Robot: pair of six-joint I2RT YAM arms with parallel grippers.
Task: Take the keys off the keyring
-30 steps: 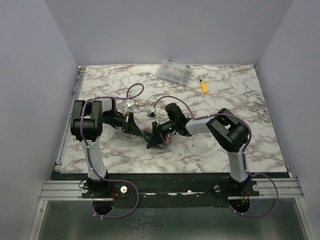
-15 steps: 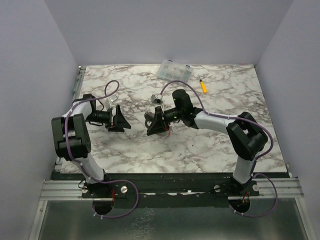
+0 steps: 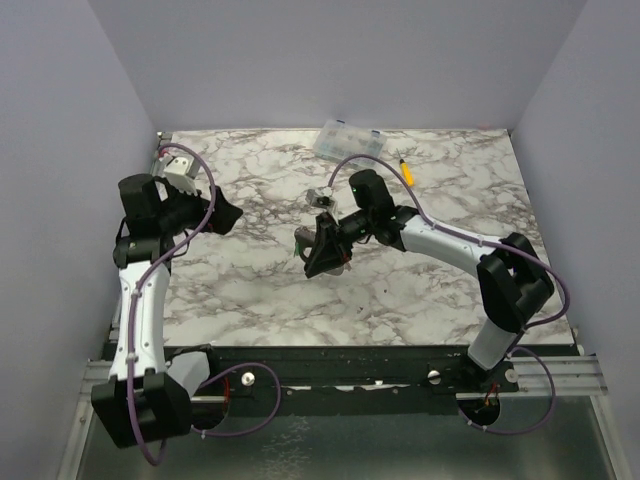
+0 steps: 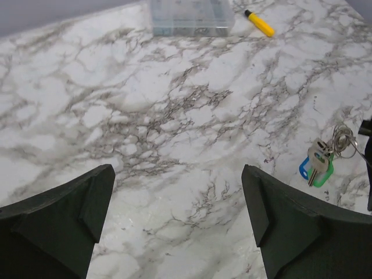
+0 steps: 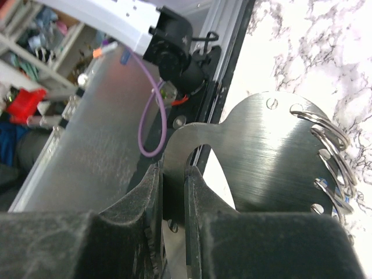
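left end effector (image 4: 177,180) withdrew from keyring (image 5: 273,154)

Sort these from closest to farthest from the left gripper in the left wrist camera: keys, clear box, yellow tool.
From the left gripper:
1. keys, on the right, close by.
2. clear box, far ahead, middle.
3. yellow tool, far back, right of the box.

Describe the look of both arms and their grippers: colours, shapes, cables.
Both the left arm and the right arm have pale grey-white links joined by bulky black joints. A purple cable loops along each. The left gripper and right gripper have matt black, wedge-shaped fingers. No markings are legible.
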